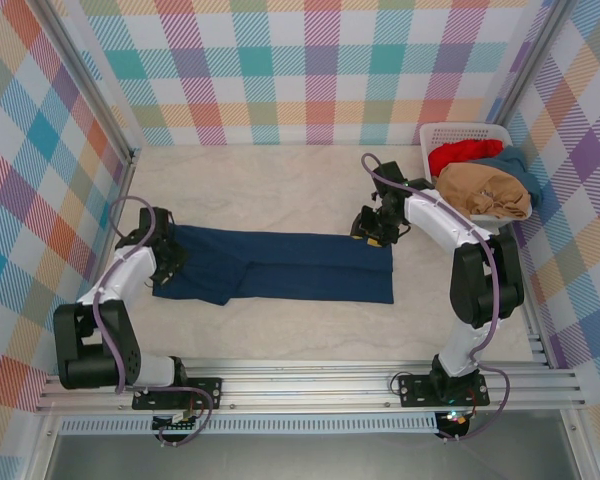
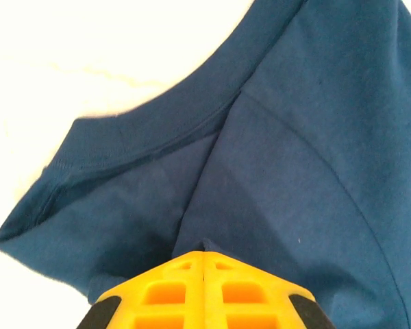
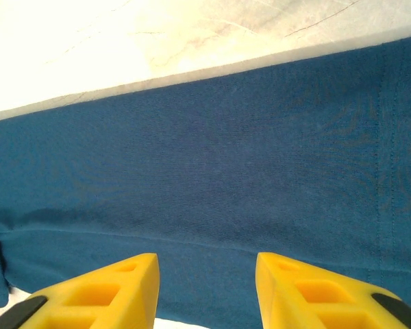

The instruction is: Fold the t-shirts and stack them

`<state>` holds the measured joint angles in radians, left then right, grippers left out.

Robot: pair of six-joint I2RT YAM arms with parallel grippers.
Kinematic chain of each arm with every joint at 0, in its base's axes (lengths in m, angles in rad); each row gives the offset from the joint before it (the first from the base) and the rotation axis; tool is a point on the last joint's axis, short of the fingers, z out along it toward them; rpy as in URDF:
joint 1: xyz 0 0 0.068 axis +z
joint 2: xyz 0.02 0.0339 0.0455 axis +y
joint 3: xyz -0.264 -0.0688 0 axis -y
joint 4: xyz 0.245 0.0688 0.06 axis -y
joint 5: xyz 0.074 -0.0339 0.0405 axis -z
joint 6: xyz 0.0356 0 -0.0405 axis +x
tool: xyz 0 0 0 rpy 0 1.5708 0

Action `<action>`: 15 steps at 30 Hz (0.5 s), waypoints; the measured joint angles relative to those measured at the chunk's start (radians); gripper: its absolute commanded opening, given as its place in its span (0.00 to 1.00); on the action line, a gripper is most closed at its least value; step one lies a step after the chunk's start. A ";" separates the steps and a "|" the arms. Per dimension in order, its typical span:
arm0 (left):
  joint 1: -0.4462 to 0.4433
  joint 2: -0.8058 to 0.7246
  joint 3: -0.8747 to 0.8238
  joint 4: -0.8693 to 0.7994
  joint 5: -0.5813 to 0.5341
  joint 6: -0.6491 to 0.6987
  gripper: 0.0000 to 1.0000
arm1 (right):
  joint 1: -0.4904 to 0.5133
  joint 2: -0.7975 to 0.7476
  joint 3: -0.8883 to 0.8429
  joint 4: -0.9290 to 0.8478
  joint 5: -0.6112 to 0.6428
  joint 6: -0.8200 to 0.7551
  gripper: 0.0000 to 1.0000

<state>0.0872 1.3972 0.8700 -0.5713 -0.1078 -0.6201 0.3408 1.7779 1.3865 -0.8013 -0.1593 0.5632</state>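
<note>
Navy t-shirt (image 1: 280, 265) lies folded into a long band across the table's (image 1: 280, 190) middle, running 9 to 3 o'clock in the top view. Its far edge is straight, and its 9 o'clock end is bunched and ragged. At that end we see the left gripper (image 1: 165, 262). In the left wrist view its yellow fingers (image 2: 185, 295) are pressed fully together, pinching a small pucker of navy cloth just below the collar (image 2: 157, 130). The right gripper (image 1: 372, 228) sits at the band's far 3 o'clock corner, jaws partly apart over flat cloth and gripping nothing. We can't tell if it touches. Bare tabletop is open at 12 o'clock, with a narrower strip at 6. At 1–2 o'clock the white basket (image 1: 450, 130) holds the red tee (image 1: 465, 152), tan tee (image 1: 485, 190) and teal-blue tee (image 1: 520, 165). Plaid walls (image 1: 310, 70) close three sides.
</note>
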 measured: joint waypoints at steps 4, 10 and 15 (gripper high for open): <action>0.003 0.058 0.039 0.002 -0.029 0.016 0.00 | 0.000 0.000 0.000 0.000 0.000 0.000 0.42; 0.018 0.155 0.084 0.002 -0.043 0.034 0.00 | 0.000 0.000 -0.002 0.001 0.000 0.000 0.41; 0.030 0.214 0.137 -0.002 -0.052 0.029 0.13 | 0.001 0.000 -0.007 0.005 0.000 0.000 0.41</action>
<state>0.1173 1.6115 1.0065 -0.5732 -0.1600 -0.5911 0.3420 1.7779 1.3796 -0.7959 -0.1596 0.5636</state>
